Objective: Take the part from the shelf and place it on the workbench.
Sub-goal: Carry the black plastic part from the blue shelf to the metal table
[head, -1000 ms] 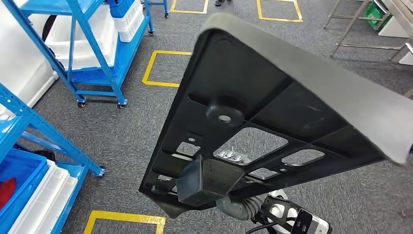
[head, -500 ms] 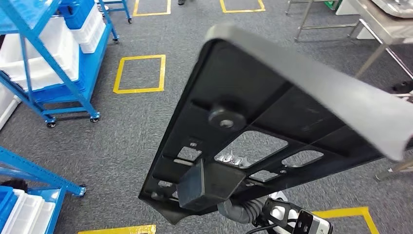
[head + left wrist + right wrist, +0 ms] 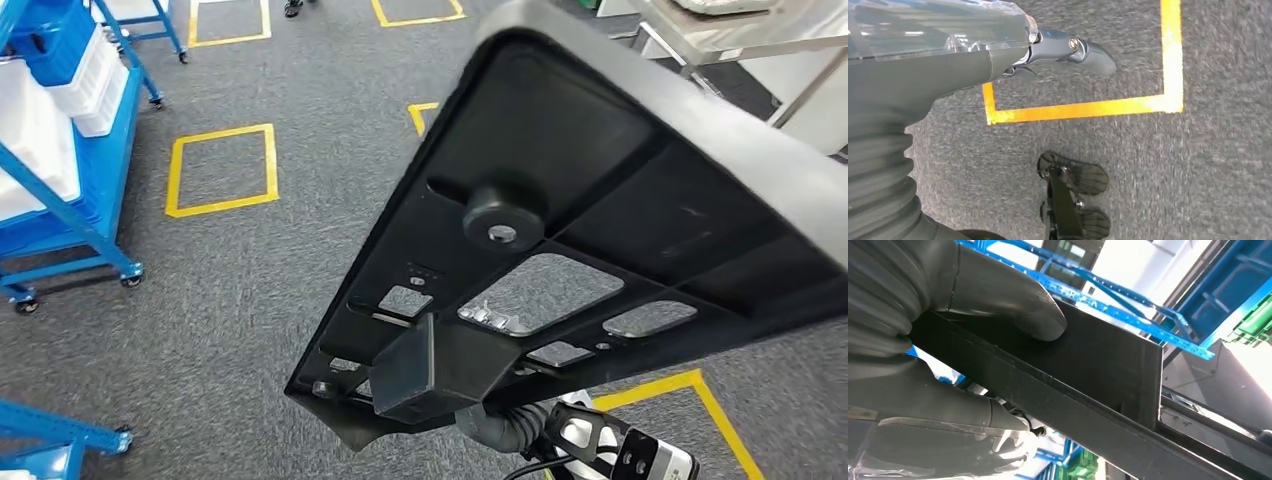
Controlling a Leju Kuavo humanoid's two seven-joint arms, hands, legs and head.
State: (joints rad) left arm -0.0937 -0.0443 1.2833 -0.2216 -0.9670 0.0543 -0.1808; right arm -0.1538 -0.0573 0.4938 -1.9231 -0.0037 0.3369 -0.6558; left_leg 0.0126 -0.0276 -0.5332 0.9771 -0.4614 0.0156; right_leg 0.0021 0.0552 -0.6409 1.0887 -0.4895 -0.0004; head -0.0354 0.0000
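The part (image 3: 600, 200) is a large black ribbed plastic panel with a grey rim, held up tilted close in front of the head camera. My right hand (image 3: 487, 319) grips it from below at its near end; its fingers show through a cut-out. In the right wrist view the thumb (image 3: 1013, 305) presses on the part's black edge (image 3: 1098, 365). My left hand (image 3: 1068, 47) hangs over the grey carpet with a finger stretched out, holding nothing. A steel workbench (image 3: 740, 25) stands at the far right, partly hidden by the part.
A blue wheeled shelf rack (image 3: 75, 215) with white bins stands at the left. Yellow taped squares (image 3: 222, 168) mark the grey carpet, with another (image 3: 690, 395) by my right side. The part hides much of the floor ahead.
The whole view has swung: the blue racks slid off to the left and the steel workbench at the top right moved left too. The part stays in my right hand.
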